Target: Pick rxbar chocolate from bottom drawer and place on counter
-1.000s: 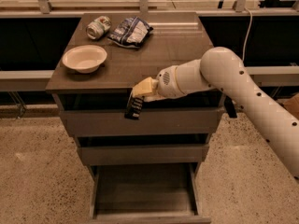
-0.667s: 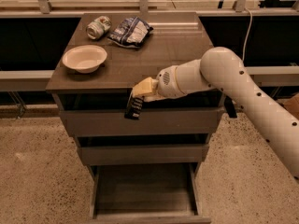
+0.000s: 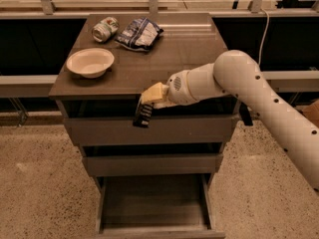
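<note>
I see my gripper (image 3: 148,102) clenched on the rxbar chocolate (image 3: 143,115), which dangles at the counter's (image 3: 169,59) six o'clock edge. The bottom drawer (image 3: 152,210) is open.

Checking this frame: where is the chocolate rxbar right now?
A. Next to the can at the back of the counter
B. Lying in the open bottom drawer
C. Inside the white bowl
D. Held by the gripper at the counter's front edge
D: the gripper is closed on the rxbar chocolate, which hangs down over the top drawer front, just below the counter edge.
</note>
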